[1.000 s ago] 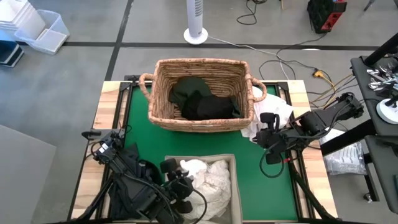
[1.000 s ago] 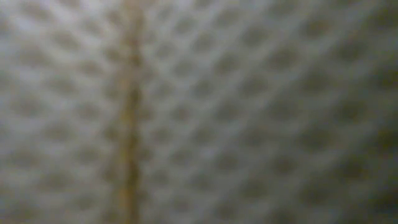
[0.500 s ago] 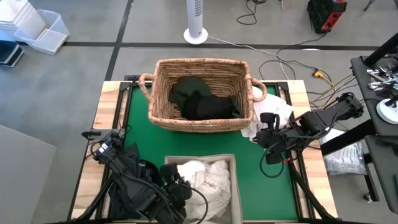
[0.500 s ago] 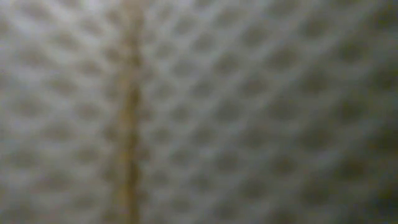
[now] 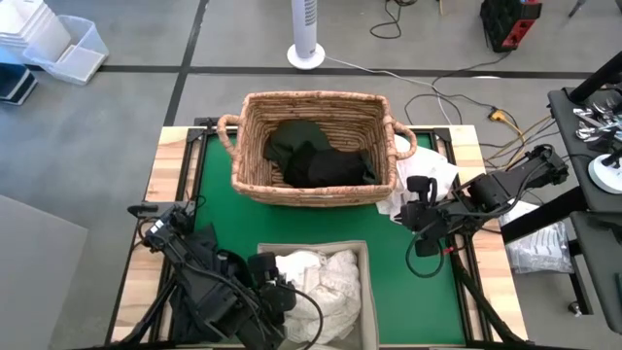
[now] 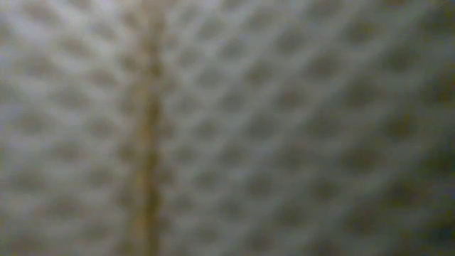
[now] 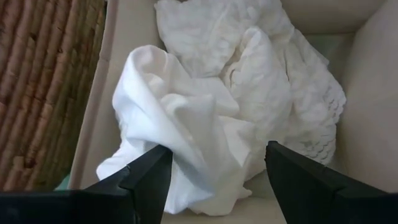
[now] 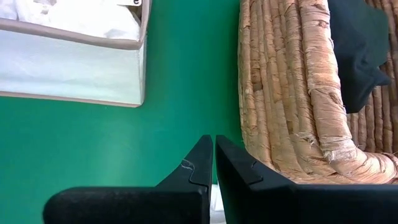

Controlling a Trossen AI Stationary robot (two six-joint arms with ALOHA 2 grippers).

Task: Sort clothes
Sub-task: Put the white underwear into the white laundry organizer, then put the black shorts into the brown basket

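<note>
White clothes (image 5: 316, 277) lie heaped in a beige fabric bin (image 5: 364, 292) at the table's near middle. My left gripper (image 5: 275, 292) hangs open over the bin's left end. In the left wrist view its fingers (image 7: 146, 177) stand on either side of a plain white garment (image 7: 180, 124) that rests on a lacy one (image 7: 273, 81). Dark clothes (image 5: 316, 156) lie in a wicker basket (image 5: 253, 146) at the far middle. My right gripper (image 5: 406, 216) is shut above the green mat (image 8: 180, 74), right of the basket.
A loose pile of white clothes (image 5: 430, 175) lies at the basket's right end, beside my right arm. Green mat (image 5: 219, 199) shows between basket and bin. The low view shows only a blurred woven surface (image 6: 227, 128) close up.
My left hand has turned at the wrist over the bin's left end, staying in about the same spot. The white garment below it lies in the bin. My right arm has kept still.
</note>
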